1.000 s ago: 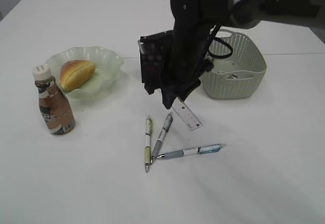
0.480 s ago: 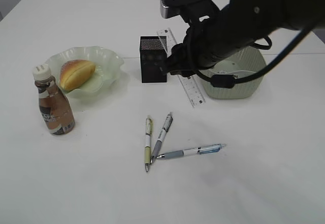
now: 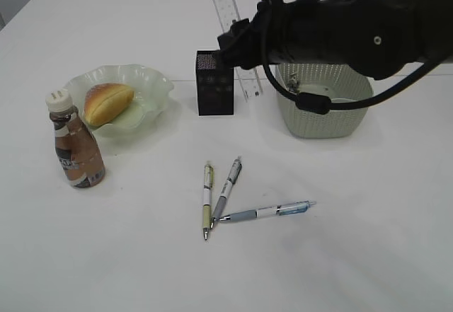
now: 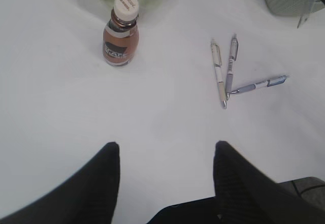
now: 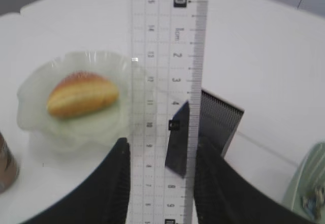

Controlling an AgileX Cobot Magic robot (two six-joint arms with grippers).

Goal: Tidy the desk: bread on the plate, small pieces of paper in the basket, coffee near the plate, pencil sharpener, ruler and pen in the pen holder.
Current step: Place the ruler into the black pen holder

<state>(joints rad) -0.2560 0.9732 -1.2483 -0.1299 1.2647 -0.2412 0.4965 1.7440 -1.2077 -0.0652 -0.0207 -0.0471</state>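
My right gripper (image 5: pixel 161 142) is shut on the clear ruler (image 5: pixel 167 82), gripping its long edges. In the exterior view the ruler (image 3: pixel 230 15) stands nearly upright in the air, just right of the black mesh pen holder (image 3: pixel 214 83) and above its level. The bread (image 3: pixel 107 103) lies in the pale green plate (image 3: pixel 159 83). The coffee (image 3: pixel 74 142) stands in front of the plate. Three pens (image 3: pixel 226 188) lie loose on the table. My left gripper (image 4: pixel 166 145) hangs open and empty over bare table. The pencil sharpener is out of view.
The sage-green basket (image 3: pixel 325 117) stands right of the pen holder, partly behind my right arm, with something pale inside. The pens (image 4: pixel 226 69) lie ahead of my left gripper, the coffee (image 4: pixel 121 36) further left. White table runs all around.
My right arm has lifted the ruler from just above the pens up and back, beside the pen holder. The left gripper and the other things have not moved.
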